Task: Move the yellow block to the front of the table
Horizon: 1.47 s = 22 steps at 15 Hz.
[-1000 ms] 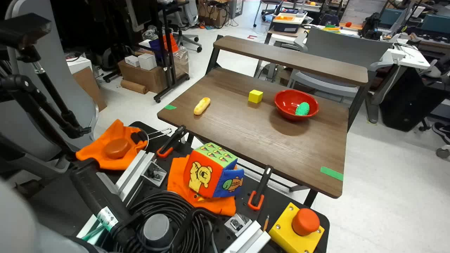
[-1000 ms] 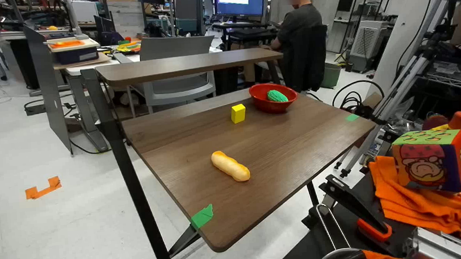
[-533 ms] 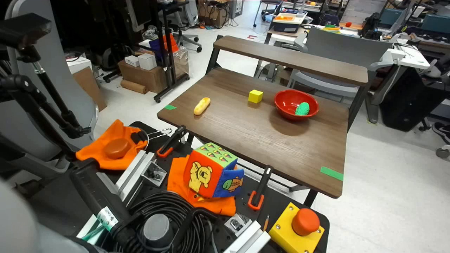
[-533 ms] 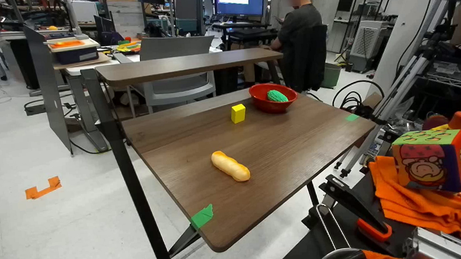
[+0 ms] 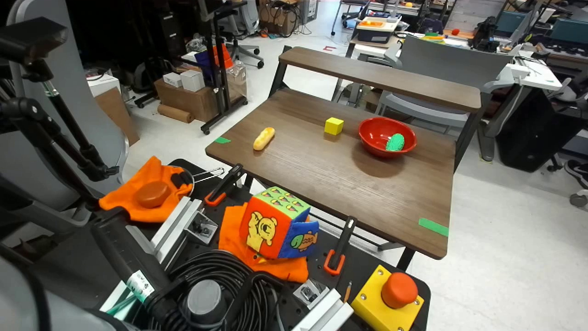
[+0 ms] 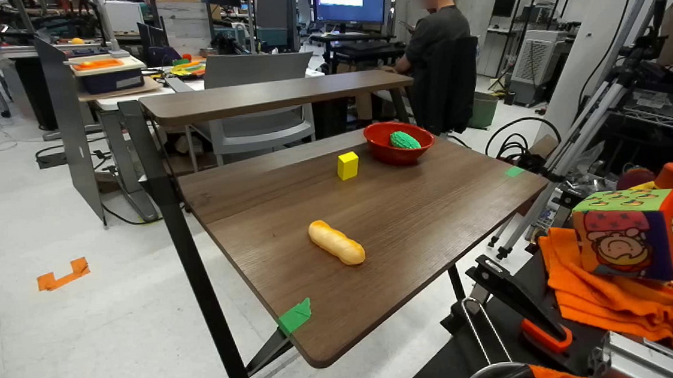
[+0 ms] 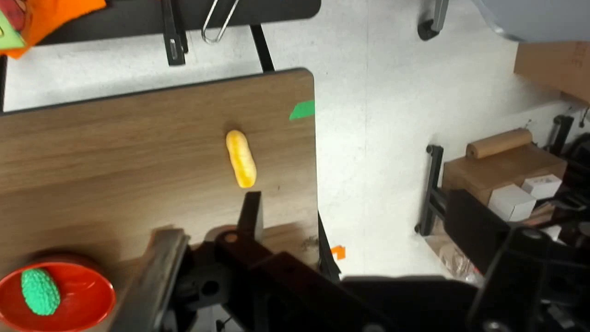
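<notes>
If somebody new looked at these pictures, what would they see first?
Probably the shiny red bowl on the brown table, with a bumpy green toy inside it. Next might come the yellow block, sitting on the table near the bowl without touching it. Off the table, a colorful toy cube rests on an orange cloth.

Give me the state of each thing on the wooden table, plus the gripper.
Red bowl, upright on the table, not empty.
Green bumpy object, lying inside the bowl.
Yellow block, resting on the table, apart from the bowl.
Bread-shaped item, lying flat on the table.
Green tape, stuck on, in two pieces.
Gripper, open, holding nothing.
</notes>
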Available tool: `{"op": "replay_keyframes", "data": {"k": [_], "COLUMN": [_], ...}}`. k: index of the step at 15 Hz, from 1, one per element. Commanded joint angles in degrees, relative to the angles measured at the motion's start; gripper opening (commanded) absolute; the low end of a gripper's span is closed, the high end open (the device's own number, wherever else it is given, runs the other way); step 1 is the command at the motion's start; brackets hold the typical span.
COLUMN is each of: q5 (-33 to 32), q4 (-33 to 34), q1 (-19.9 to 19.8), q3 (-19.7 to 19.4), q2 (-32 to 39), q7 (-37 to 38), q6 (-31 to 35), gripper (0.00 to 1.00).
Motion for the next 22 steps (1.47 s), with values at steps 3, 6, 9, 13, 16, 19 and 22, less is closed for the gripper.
{"op": "replay_keyframes", "data": {"k": [3,6,9,13,16,19,22], "q5": [-6.7,-17.6,-29.7,-33.5,-32.7,-31.8,-31.4], "q4": [12.3,19.2,27.1,36.5,42.3,46.9,51.0], "q1": [-6.4,-10.7,-11.2,-7.1,-4.8,-3.6,-3.8], "q3": [-0.3,-0.2,-3.4,-9.6,-13.1,-15.2,-16.1], "q2": [20.3,31.2,41.3,51.6,57.4,61.9,65.9], "q7": [1.8,5.4,10.9,11.2,10.5,9.4,7.4], "q6": [12.4,15.2,14.3,12.5,11.6,9.4,6.0], "gripper": [1.0,1.0,1.0,1.0,1.0,1.0,1.0]}}
